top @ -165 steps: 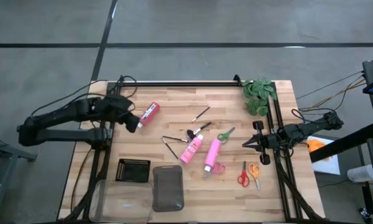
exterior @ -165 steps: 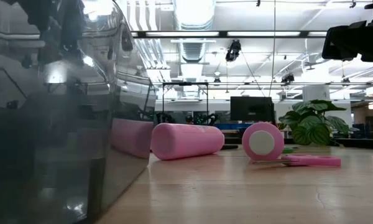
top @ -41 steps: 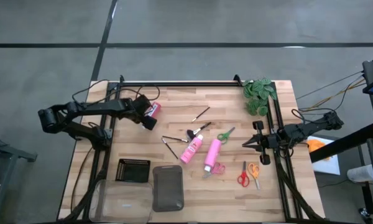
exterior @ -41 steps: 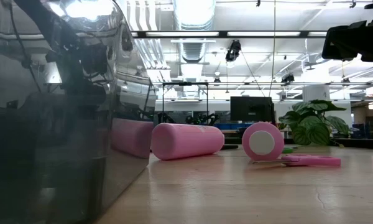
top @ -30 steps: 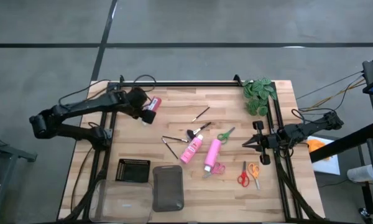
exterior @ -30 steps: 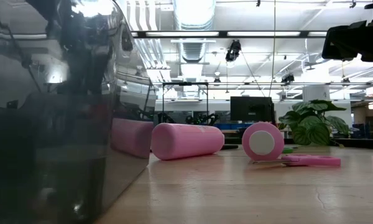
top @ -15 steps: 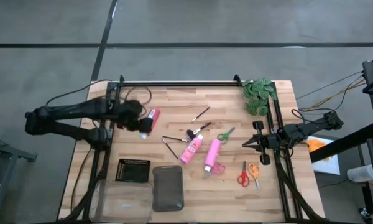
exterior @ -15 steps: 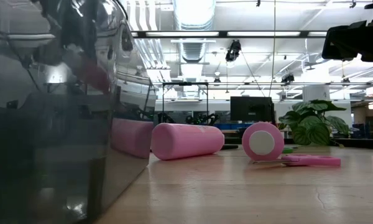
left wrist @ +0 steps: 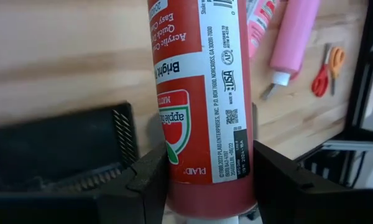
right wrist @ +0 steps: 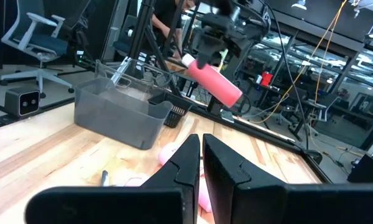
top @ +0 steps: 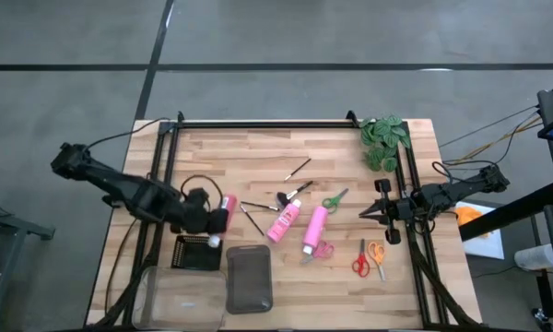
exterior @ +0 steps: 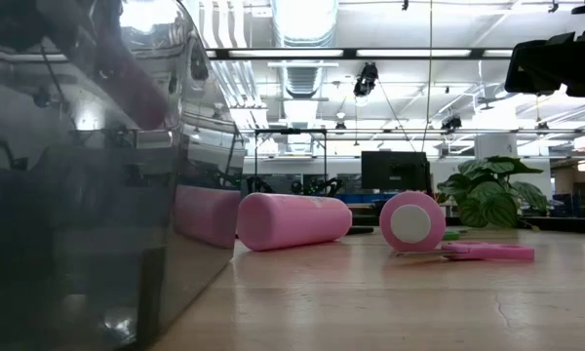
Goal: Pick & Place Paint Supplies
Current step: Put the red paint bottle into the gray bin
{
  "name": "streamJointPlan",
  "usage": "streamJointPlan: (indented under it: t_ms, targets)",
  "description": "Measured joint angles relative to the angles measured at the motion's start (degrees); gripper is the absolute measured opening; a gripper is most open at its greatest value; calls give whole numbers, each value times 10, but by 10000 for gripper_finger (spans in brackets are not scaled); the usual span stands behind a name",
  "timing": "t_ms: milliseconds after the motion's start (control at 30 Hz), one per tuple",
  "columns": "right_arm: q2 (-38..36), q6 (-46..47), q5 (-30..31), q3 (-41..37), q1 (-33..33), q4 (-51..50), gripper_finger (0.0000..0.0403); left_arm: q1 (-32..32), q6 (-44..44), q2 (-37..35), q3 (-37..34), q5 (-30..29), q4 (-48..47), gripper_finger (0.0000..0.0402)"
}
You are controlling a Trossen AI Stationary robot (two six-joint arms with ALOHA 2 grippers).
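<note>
In the high view's lower left, the left gripper (top: pixel 210 219) is clamped around a red acrylic paint bottle (top: pixel 225 211), held high beside the black mesh tray (top: pixel 197 253); its fingers (left wrist: pixel 150 180) press both sides of the bottle. At right centre, the right gripper (top: pixel 367 214) waits with its fingers nearly together, holding nothing. Two pink paint bottles (top: pixel 284 220) lie mid-table.
</note>
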Motion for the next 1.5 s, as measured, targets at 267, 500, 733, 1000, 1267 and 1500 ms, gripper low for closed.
streamJointPlan:
  t_ms: [267,500,733,1000,1267,1500]
  targets:
    - [0,0,0,0,0,0,15,-60,-119,135,100,-22,1,182]
    - [0,0,0,0,0,0,15,-76,-156,273,216,-11,-6,182]
    - [0,0,0,0,0,0,15,-97,-199,380,305,5,-6,182]
    - [0,0,0,0,0,0,15,-123,-276,440,323,-27,-8,182]
    - [0,0,0,0,0,0,15,-122,-247,496,322,-58,-5,182]
    - [0,0,0,0,0,0,15,-120,-280,513,322,-56,3,182]
